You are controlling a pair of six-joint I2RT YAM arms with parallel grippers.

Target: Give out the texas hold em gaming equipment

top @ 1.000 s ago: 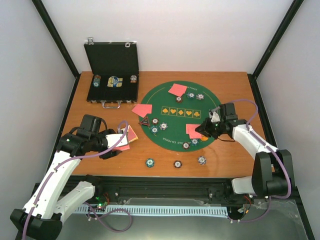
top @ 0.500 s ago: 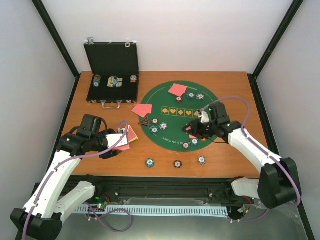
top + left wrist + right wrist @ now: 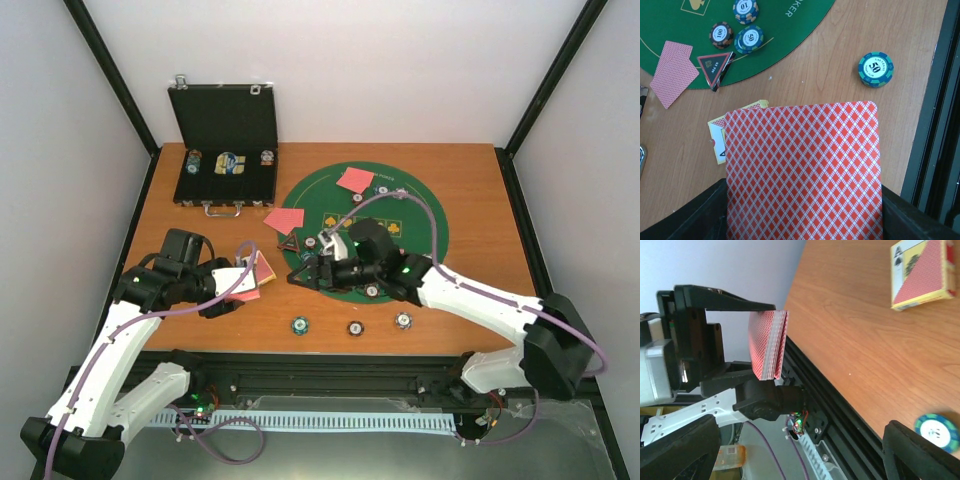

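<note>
Clamped in left claw [image 3: 243,272]: neat thick deck [image 3: 802,170], backs red with fine white lattice. Right claw [image 3: 305,275] wide, empty.

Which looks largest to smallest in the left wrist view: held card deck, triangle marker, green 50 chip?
1. card deck, nearest the camera, so unsure.
2. triangle marker and green 50 chip: about alike.

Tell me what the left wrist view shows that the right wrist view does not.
Only left wrist: the green mat, the triangle marker, two cards beside it. Only right wrist: the left gripper seen side-on, shut on the red-backed deck, and the right gripper, open. Both: that deck, the card box, and, it seems, the same blue-green chip.
</note>
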